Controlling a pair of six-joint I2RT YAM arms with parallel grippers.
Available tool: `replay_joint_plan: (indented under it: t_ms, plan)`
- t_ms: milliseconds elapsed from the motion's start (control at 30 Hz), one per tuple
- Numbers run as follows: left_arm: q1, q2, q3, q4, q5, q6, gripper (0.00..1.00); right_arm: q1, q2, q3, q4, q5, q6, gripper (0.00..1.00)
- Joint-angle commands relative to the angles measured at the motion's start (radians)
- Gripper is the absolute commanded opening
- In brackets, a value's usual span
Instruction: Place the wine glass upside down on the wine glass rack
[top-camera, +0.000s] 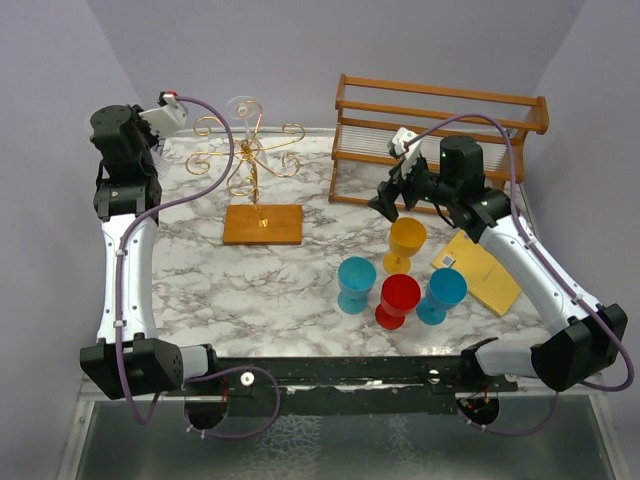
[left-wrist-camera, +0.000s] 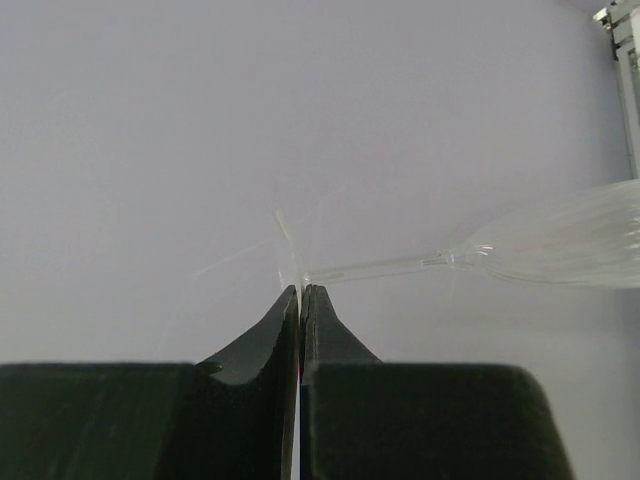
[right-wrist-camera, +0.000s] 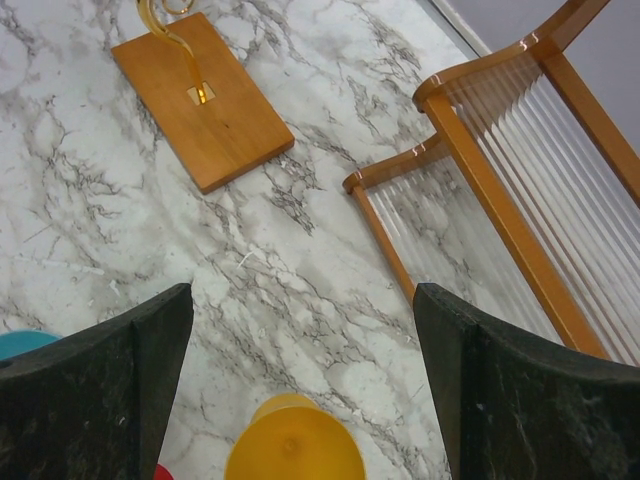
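L arm folded up at far-left corner of desk (top-camera: 300, 290). left gripper (left-wrist-camera: 300, 297) pinched tight on foot rim of wine glass (left-wrist-camera: 560, 248). Glass lies horiz., bowl left of wine glass rack (top-camera: 250, 160); contact unclear. R arm stretched fwd, right gripper (top-camera: 392, 203) spread wide, empty, above yellow goblet (top-camera: 406, 240). Bare desk betw. rack base and goblet; slatted shelf rack (top-camera: 440, 120) close behind R gripper.
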Motion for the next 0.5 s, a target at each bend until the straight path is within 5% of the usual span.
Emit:
replay_joint_plan:
  t_ms: [0,467]
  plan:
    - [-0.035,-0.022,0.001,-0.071,0.094,0.101,0.00,-0.023,-0.026,-0.010,0.036,-0.063,0.016,0.91]
    - [-0.148,0.020,0.117,-0.340,0.331,0.164,0.00,-0.055,-0.049,-0.028,0.043,-0.095,0.013,0.91]
